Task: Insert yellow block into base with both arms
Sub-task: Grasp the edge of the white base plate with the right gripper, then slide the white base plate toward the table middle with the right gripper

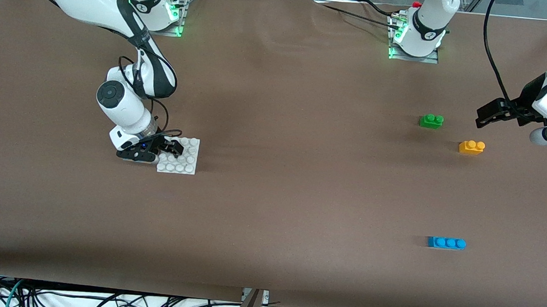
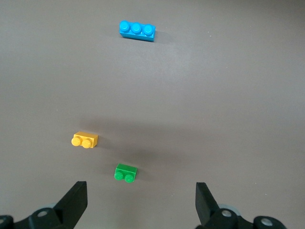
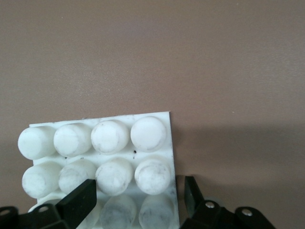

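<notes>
The white studded base [image 1: 186, 163] [image 3: 109, 136] lies flat on the table toward the right arm's end. My right gripper [image 1: 170, 149] [image 3: 140, 198] is down on its edge, fingers still mostly open and just starting to close, one finger against the plate's side. The yellow block [image 1: 471, 147] [image 2: 86, 140] sits studs-up toward the left arm's end, with nothing touching it. My left gripper [image 1: 484, 116] [image 2: 140, 193] hangs wide open and holding nothing, above the table beside the yellow block and a green brick [image 1: 431, 120] [image 2: 126, 172].
A blue three-stud brick [image 1: 447, 243] [image 2: 137, 31] lies nearer the front camera than the yellow block. The green brick is a little farther from the camera than the yellow one. Brown table [image 1: 301, 175] stretches between the base and the bricks.
</notes>
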